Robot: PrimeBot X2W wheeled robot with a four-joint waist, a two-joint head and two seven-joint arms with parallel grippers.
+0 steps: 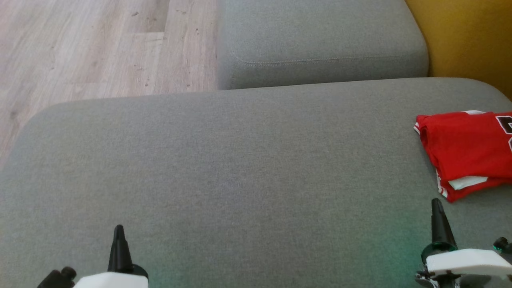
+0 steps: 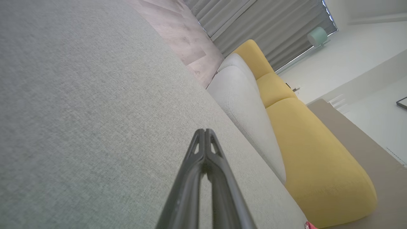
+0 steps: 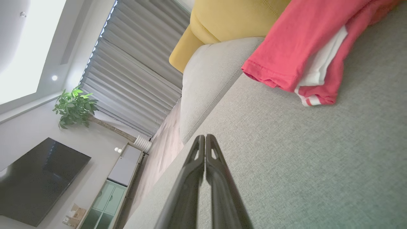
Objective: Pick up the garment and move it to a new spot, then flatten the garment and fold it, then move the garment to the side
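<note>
Garment (image 1: 466, 154) folded flat, long axis sideways

Red garment (image 1: 464, 148) cut off by head view's right edge; dark print (image 1: 505, 124) unreadable.

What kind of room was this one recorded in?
Most likely a home living room: a grey sofa with yellow cushions, a television, and a potted plant by grey curtains.

**Grey seat cushion, 1 garment on it**

The wide grey seat cushion (image 1: 240, 160) carries 1 thing: a folded red garment (image 1: 464, 148) with white trim. It lies flat at the cushion's right end. A smaller cushion (image 1: 320, 36), also grey, sits just beyond its far edge.
</note>
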